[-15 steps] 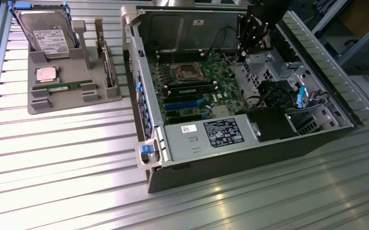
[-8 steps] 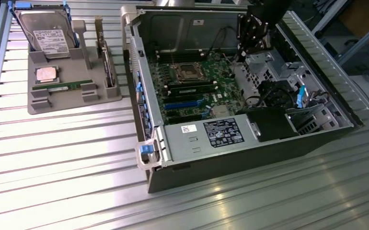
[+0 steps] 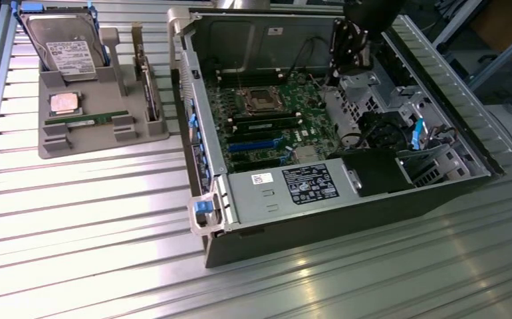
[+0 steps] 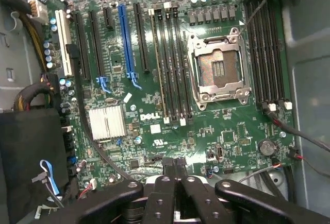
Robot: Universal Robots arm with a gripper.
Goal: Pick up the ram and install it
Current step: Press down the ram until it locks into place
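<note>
Claw (image 4: pixel 174 163) clenched, fingers (image 4: pixel 168 168) pressed together with nothing between them, poised above the motherboard (image 4: pixel 154 105) inside the open computer case (image 3: pixel 205 133). In the wrist view, fingertips over the board's edge, near the empty processor socket (image 4: pixel 219 69) and the silver heatsink (image 4: pixel 106 122); black memory slots (image 4: pixel 172 64) beside the socket, 1 blue expansion slot (image 4: pixel 125 44) further along. In the exterior view, arm (image 3: pixel 358 40) descending into the case near its rear wall.

Ram (image 3: pixel 86 122) well apart from the claw, outside the case: lying flat in a groove of the grey holder tray (image 3: pixel 105 133) toward the exterior view's left, just below the square processor chip (image 3: pixel 64 103). Hard drive (image 3: pixel 65 43) upright at the tray's far end; 1 green card (image 3: pixel 149 83) standing on edge beside it.

Case on its side atop a ribbed metal table (image 3: pixel 105 226); power supply (image 3: pixel 287 189) at its near end. Cables and frame parts beyond the table at the exterior view's right.
</note>
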